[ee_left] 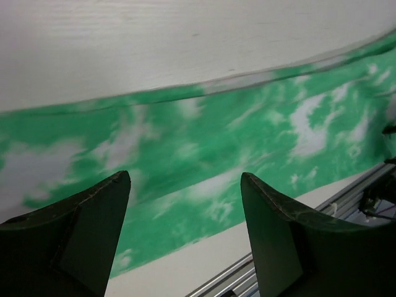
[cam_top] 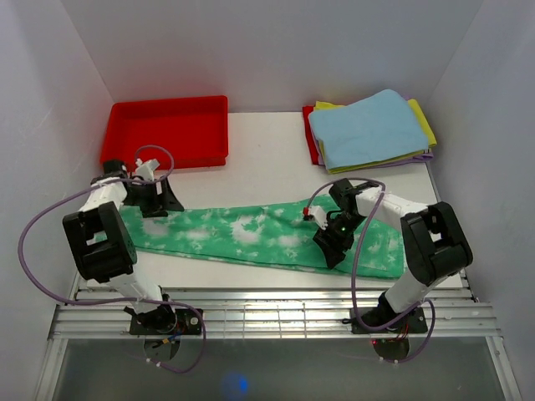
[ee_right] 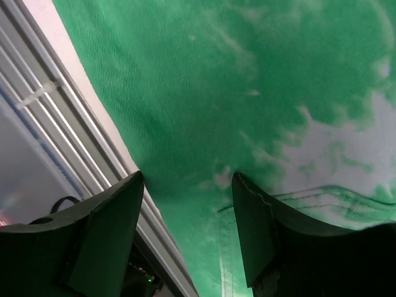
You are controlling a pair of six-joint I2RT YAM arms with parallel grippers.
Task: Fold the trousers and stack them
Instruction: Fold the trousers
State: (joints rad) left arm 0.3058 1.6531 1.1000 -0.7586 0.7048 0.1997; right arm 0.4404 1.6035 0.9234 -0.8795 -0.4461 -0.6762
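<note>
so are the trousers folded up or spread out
Spread out: the trousers lie as one long flat strip across the table. Whether one leg covers the other, cannot tell.

The soft green cloth trousers with white blotches [cam_top: 251,236] lie flat on the white tabletop [cam_top: 267,163]. They make one long, thin strip from left to right. The right end sits a bit nearer the front edge.

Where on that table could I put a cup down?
Bare table between the red tray and the cloth stack, and a narrow strip between the trousers and the near rail. Both trouser ends are crowded by the left arm and right arm.
</note>
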